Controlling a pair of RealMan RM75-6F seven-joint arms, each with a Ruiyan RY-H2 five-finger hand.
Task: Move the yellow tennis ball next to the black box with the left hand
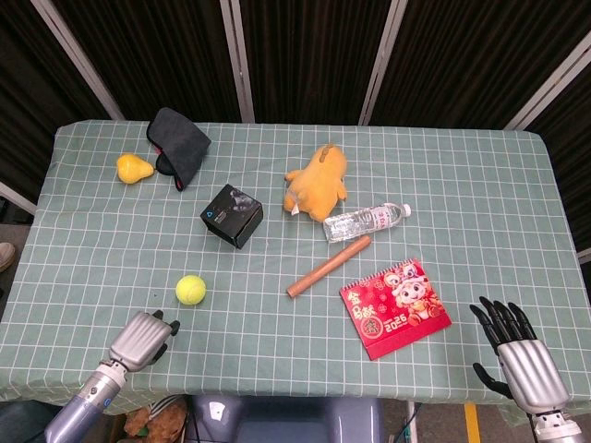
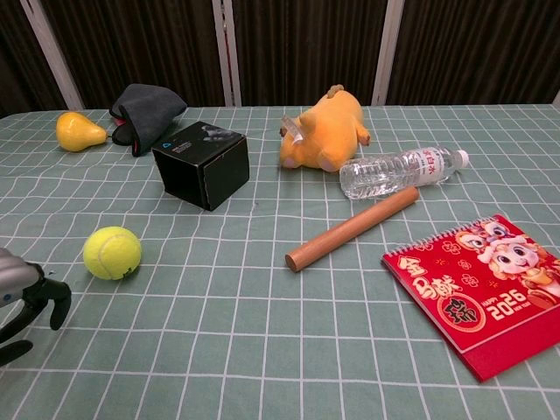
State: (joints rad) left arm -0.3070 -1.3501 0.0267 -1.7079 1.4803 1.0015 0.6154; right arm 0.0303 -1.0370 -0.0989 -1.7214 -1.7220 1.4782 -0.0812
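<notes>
The yellow tennis ball (image 1: 190,289) (image 2: 112,252) lies on the green checked cloth at the front left. The black box (image 1: 232,215) (image 2: 203,164) stands behind it and a little to the right, well apart from the ball. My left hand (image 1: 140,339) (image 2: 22,302) hovers just in front and to the left of the ball. Its fingers are bent downward, the thumb is apart, and it holds nothing and does not touch the ball. My right hand (image 1: 522,355) is at the table's front right edge, fingers spread and empty; the chest view does not show it.
A yellow pear (image 1: 135,167) and a dark cloth (image 1: 180,143) lie at the back left. An orange plush toy (image 1: 319,182), a water bottle (image 1: 367,221) and a wooden rod (image 1: 329,266) lie right of the box. A red calendar (image 1: 394,307) lies front right.
</notes>
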